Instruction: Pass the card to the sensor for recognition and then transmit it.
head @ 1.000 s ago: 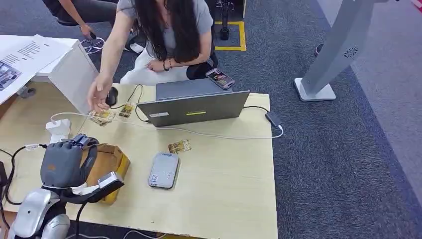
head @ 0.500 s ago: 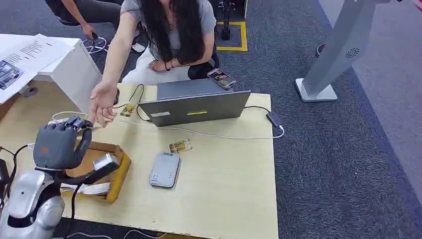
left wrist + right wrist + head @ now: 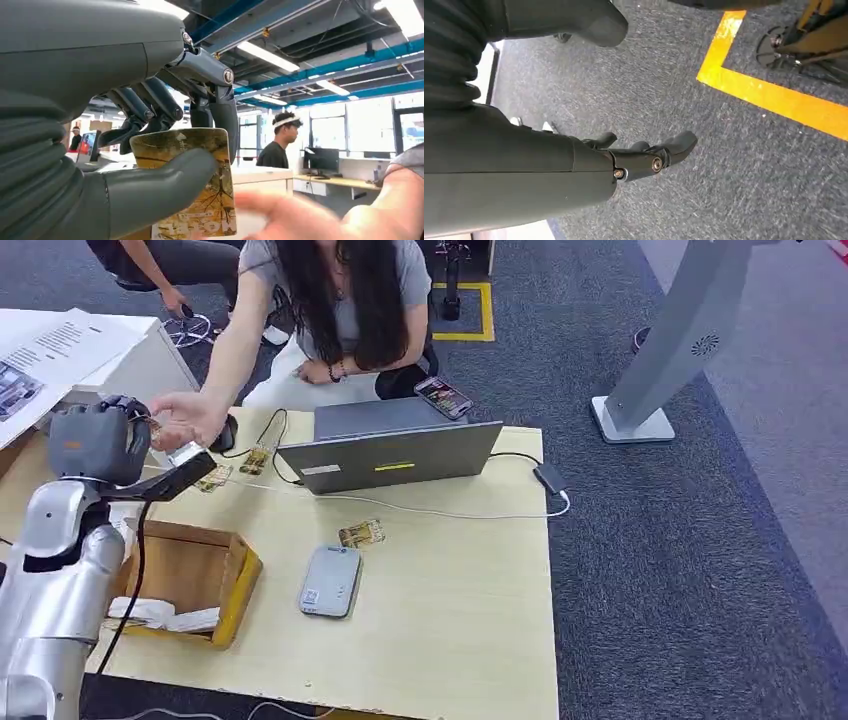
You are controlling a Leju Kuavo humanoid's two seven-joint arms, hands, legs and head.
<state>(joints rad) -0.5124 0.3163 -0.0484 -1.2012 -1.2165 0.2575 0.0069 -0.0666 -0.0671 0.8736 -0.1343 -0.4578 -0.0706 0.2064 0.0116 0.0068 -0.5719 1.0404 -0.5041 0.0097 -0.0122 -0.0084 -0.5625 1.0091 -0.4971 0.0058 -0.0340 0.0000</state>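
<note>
The card (image 3: 192, 182) is a yellow-brown printed piece with a dark branching figure and pale rounded corners. The left robot hand (image 3: 150, 150) grasps it, thumb across its face and the darker fingers (image 3: 150, 107) behind its upper edge. In the head view the left robot hand (image 3: 98, 443) is raised above the far left corner of the worktop (image 3: 450, 610), and a person's hand (image 3: 185, 418) meets it there; the card itself cannot be made out in that view.

The left wrist view shows the card's print and a blurred person's hand (image 3: 300, 220) just beside its lower edge; whether the two touch cannot be told. The right wrist view shows the right robot hand (image 3: 644, 150) over grey carpet (image 3: 704, 165), released, fingers apart and holding nothing, near a yellow floor line (image 3: 769, 95).

On the pale wooden worktop lie a grey sensor (image 3: 329, 581), a second card (image 3: 361, 534) just beyond it, an open laptop (image 3: 390, 450), a white cable (image 3: 440, 508), and a yellow box (image 3: 185, 578) near the left arm. Two more cards (image 3: 235, 468) lie by the laptop's left corner. The room has grey carpet (image 3: 690, 570) and a grey stand (image 3: 665, 350) at the right.
</note>
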